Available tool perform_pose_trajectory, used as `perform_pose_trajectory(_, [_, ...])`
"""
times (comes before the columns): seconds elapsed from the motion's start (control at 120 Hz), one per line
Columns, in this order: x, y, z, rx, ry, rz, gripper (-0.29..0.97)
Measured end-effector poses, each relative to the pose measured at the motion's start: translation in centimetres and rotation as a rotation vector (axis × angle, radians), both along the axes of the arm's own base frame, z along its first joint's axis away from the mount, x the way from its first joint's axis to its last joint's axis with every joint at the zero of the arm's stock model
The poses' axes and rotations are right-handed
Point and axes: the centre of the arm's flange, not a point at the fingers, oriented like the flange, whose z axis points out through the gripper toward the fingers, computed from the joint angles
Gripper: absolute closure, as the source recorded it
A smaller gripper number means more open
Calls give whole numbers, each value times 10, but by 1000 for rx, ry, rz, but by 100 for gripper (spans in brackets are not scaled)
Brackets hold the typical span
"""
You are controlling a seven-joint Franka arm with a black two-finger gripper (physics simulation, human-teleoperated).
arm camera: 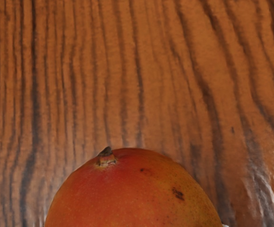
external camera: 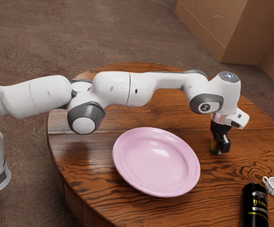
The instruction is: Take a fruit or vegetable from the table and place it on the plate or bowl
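Surface: round wooden tabletop (external camera: 80, 156), strong dark grain, glossy. It stands on brown carpet (external camera: 56, 38); cardboard boxes (external camera: 231, 28) stand behind it at the exterior view's upper right.

A pink plate (external camera: 156, 161) lies mid-tabletop. A black can (external camera: 255, 203) and a small white cup (external camera: 273, 185) sit near the edge at the exterior view's lower right, the can cut off by the frame.

The hand (external camera: 220, 147) points straight down, well to the exterior view's right of the plate. The mango (external camera: 213, 149) lies directly under it on the tabletop, clear of the plate.

In the wrist view the mango (arm camera: 137, 194) is red-orange with a brown stem stub (arm camera: 106, 157) on its upper face and two dark spots (arm camera: 177, 193). Its near part is cut off, so the long axis is unreadable.

In the exterior view the hand hides most of the fruit. I cannot tell whether the hand is apart or clamped.
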Motion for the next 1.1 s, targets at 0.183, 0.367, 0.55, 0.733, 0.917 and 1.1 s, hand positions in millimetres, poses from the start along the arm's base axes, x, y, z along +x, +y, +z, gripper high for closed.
perform_pose_trajectory(0.183, [-3,0,17,2,-13,3,42])
perform_pose_trajectory(0.367, [-10,2,42,3,-15,6,43])
perform_pose_trajectory(0.55, [-37,-3,98,2,-16,-5,43])
perform_pose_trajectory(0.733, [-76,-8,139,3,13,-17,43])
perform_pose_trajectory(0.917, [-123,-10,171,9,73,-12,43])
perform_pose_trajectory(1.1, [-165,-14,178,20,145,-4,43])
